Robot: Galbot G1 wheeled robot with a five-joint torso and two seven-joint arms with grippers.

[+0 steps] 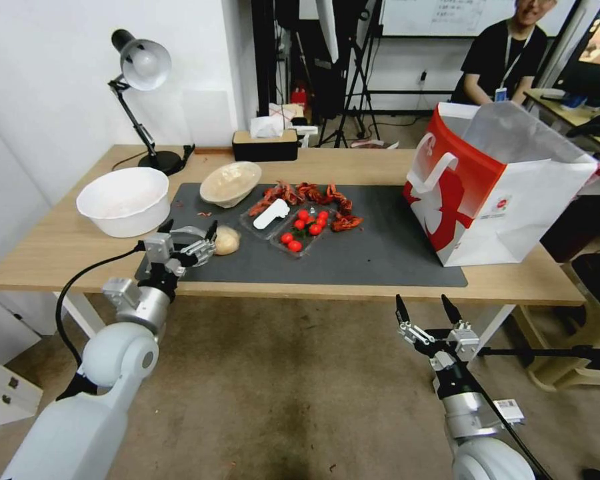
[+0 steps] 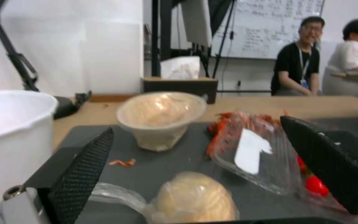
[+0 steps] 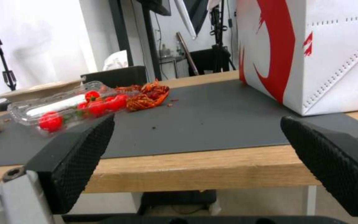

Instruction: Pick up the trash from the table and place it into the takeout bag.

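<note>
In the lower right of the head view, the right gripper (image 1: 429, 309) waits in front of the table edge, slightly above the tabletop's height, with its two fingers spread wide and nothing between them. In the right wrist view the same gripper (image 3: 195, 161) faces the table's front edge.

In the lower left, the left gripper (image 1: 189, 231) is over the near left corner of the dark grey mat (image 1: 380, 257). Its fingers are also wide apart. The clear bag with the tan lump (image 1: 226, 240) lies on the mat just beside the fingertips; in the left wrist view the lump (image 2: 193, 197) sits between the two black pads (image 2: 84, 174), and I cannot tell if they touch it.

Farther in, near the frame's middle, a clear plastic tray (image 1: 293, 230) holds red cherry tomatoes (image 1: 305, 227) and a white piece. Behind it red crayfish shells (image 1: 310, 197) lie scattered on the mat. The shallow beige bowl (image 1: 231, 183) stands tilted at the mat's far left, and a large white bowl (image 1: 123, 200) stands on the bare wood of the table (image 1: 53, 247), left of the mat.

At the right, the takeout bag (image 1: 493, 183) stands upright and open on the mat's right end, well apart from both grippers.
</note>
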